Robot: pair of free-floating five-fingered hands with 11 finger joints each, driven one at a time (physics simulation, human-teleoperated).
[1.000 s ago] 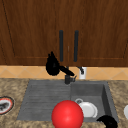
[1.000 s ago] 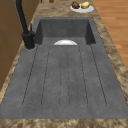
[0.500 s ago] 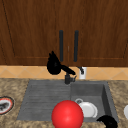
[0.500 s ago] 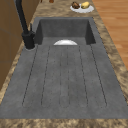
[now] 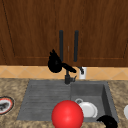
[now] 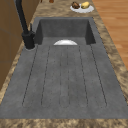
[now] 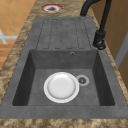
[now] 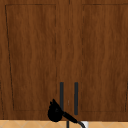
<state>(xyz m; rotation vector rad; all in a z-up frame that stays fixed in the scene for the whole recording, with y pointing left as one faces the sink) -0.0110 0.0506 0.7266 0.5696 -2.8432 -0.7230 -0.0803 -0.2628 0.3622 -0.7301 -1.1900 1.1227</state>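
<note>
— Where is your left hand (image 5: 54, 64) now?
— It hangs before the cabinet's left handle (image 5: 61, 45), above the faucet (image 5: 67, 77); free air is all around it. I cannot tell how my fingers stand.
— And the handle?
— A dark upright bar on the wooden door (image 5: 35, 32). Nothing but my left hand has moved since before.
— Your right hand (image 5: 108, 121)?
— Low, at the sink's (image 5: 106, 100) front corner.

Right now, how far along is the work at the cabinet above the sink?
Done: nothing that shows; both cabinet doors are shut. In hand: the left hand hangs by the lower end of the left door handle, above the faucet; contact cannot be told. The right hand sits low at the sink front. Left, seemingly: gripping the handle, opening the door.
</note>
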